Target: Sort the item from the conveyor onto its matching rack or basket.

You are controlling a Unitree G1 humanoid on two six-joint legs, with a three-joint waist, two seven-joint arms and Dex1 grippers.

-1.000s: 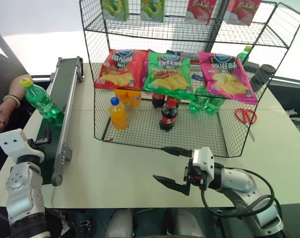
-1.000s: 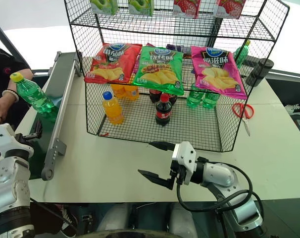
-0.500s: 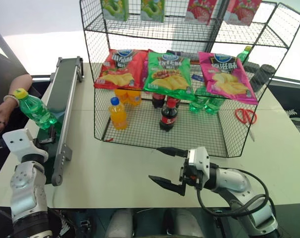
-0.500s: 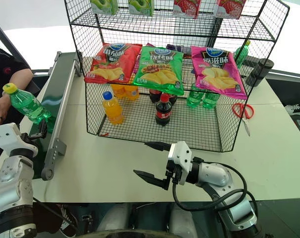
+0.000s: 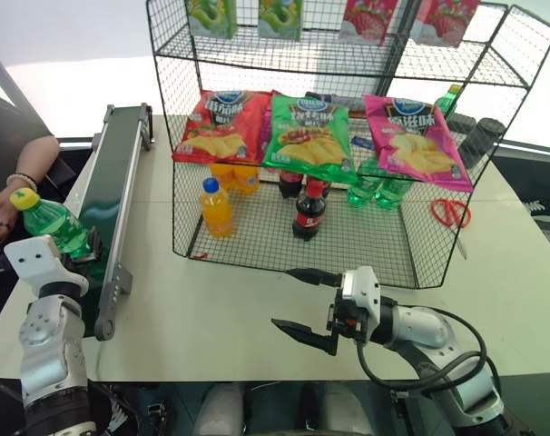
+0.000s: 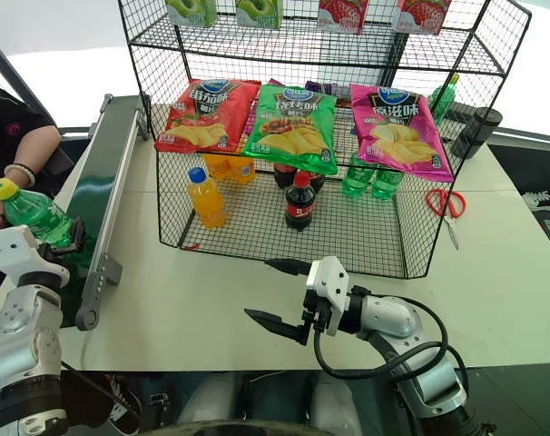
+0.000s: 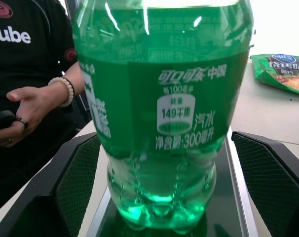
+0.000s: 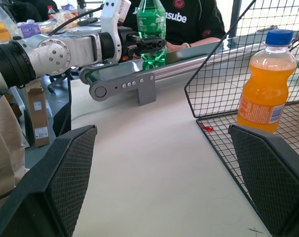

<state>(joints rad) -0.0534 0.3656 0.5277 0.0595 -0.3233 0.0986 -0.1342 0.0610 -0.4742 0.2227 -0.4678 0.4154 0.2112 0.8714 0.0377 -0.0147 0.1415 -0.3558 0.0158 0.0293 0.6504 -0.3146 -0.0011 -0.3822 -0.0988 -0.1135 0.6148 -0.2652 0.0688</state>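
The item, a clear-green soda bottle (image 5: 50,224) with a yellow cap, stands on the near end of the dark green conveyor (image 5: 121,168). My left gripper (image 5: 83,249) is open at that end of the belt. In the left wrist view the bottle (image 7: 164,113) stands between the two black fingers (image 7: 65,197), with narrow gaps on both sides. My right gripper (image 5: 284,298) hangs open and empty over the table in front of the black wire rack (image 5: 348,65). The right wrist view also shows the bottle (image 8: 150,24) flanked by the left gripper.
The rack's bottom tier holds orange bottles (image 5: 216,207), cola bottles (image 5: 309,211) and green bottles (image 5: 377,193). Chip bags (image 5: 309,136) hang on its front. Red scissors (image 5: 450,213) lie to its right. A person's hand (image 5: 3,204) rests left of the conveyor.
The green bottle has travelled down the belt toward the near end and now stands between my left gripper's fingers. The person's arm has stayed in about the same place. Both grippers stayed open.
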